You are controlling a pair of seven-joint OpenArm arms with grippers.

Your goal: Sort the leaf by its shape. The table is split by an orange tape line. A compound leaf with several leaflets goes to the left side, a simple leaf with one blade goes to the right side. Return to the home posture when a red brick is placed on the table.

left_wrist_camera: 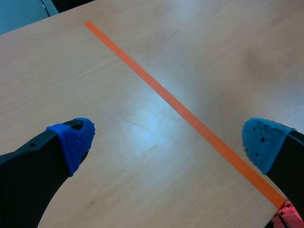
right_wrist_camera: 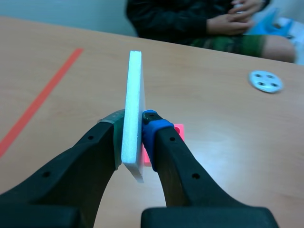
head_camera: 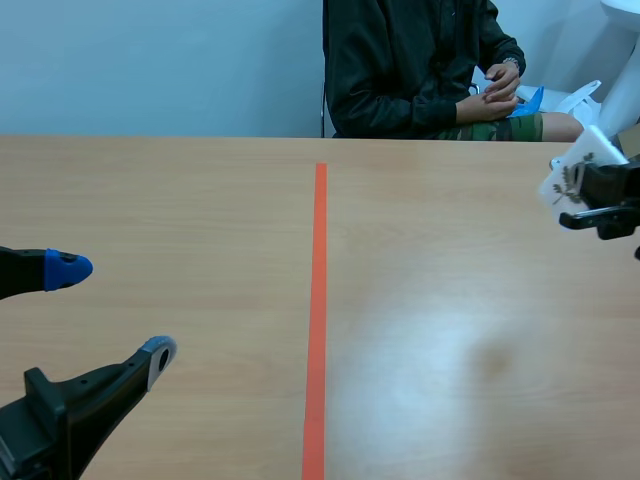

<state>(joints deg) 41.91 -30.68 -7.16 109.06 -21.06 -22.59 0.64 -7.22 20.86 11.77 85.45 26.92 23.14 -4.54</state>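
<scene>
Leaf card: a white foam panel printed with a small sprig that appears to bear several leaflets. It is held upright above the tabletop's right side, well apart from the orange tape line. The right gripper has its fingers clamped on the panel's lower part. The left gripper hovers low on the left side, fingers spread wide and empty.

Judged risks: the thin panel is pinched near one edge only, so it could pivot or slip during a carry. The print is small, so its shape could be misread. A crossing to the left side could also bring the two arms close together.

Surface: pale wood grain, glossy under glare. Room: pale blue wall, with a seated person, hands clasped, across the tabletop.
</scene>
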